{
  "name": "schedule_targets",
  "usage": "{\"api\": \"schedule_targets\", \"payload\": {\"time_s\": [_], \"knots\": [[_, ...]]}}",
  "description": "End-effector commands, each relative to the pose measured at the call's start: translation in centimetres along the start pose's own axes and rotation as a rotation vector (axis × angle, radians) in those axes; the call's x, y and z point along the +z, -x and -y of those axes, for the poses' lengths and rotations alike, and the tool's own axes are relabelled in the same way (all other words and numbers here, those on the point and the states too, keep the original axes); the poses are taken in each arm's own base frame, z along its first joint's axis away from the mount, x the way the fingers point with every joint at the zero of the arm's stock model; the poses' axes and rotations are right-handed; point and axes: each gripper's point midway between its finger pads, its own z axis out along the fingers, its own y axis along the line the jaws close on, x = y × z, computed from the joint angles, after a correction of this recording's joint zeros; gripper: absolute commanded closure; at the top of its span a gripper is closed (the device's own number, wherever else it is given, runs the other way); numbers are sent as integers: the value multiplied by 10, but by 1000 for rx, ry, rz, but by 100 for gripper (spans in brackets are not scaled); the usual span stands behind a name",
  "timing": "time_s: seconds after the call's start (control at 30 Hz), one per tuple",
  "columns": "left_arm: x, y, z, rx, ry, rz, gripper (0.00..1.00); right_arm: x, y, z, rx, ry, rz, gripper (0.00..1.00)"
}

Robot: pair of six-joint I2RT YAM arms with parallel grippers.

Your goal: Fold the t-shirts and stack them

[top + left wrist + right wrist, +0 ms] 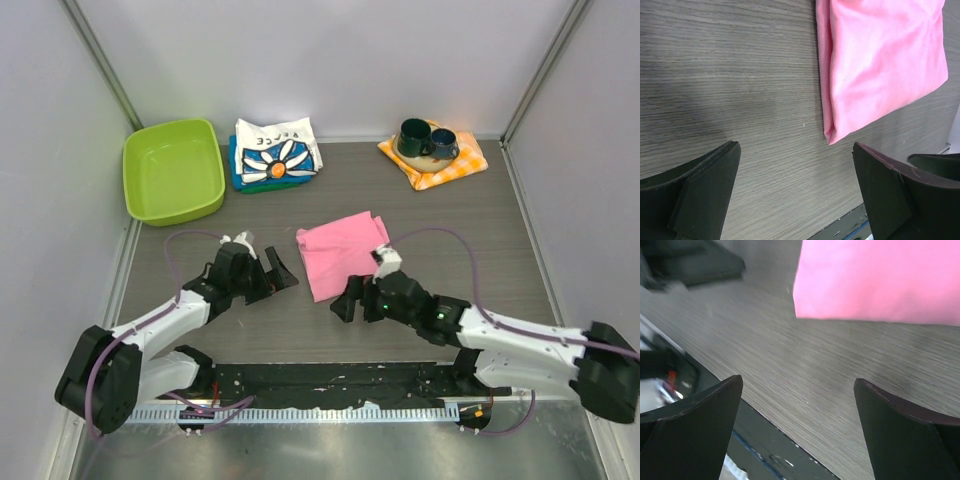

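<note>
Left hand (794, 148) low over the desk (450, 230), jaws spread wide, nothing held. Right hand (797, 381) likewise wide open and empty. Folded pink t-shirt (342, 255) lies flat mid-desk between the two hands, near edge just ahead of the right fingers. Daisy-print white t-shirt (278, 150) tops the blue-green folded t-shirts (240, 176) at back, beside a lime tub (173, 170).

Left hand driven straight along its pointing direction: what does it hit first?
Probably the near edge of the pink shirt; if the left hand pitches down, the table first. Depth unclear.
</note>
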Motion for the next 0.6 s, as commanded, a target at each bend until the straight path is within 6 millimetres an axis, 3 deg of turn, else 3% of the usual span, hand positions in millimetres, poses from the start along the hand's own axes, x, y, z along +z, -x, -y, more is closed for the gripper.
{"api": "schedule_targets", "payload": {"time_s": [0.0, 0.03, 0.1, 0.33, 0.57], "knots": [[-4, 8, 16, -4, -81, 18, 0, -40, 65, 2, 333, 59, 399, 0], [-3, 9, 16, -6, -79, 18, 0, -41, 58, 15, 366, 28, 410, 0], [-3, 10, 17, -9, -82, 17, 0, -50, 59, 22, 475, 36, 450, 0], [2, 14, 24, -18, -108, 10, 0, -32, 26, 51, 688, 7, 431, 0], [6, 14, 22, -21, -101, -1, 0, -19, 25, 55, 747, -8, 450, 2]]}}
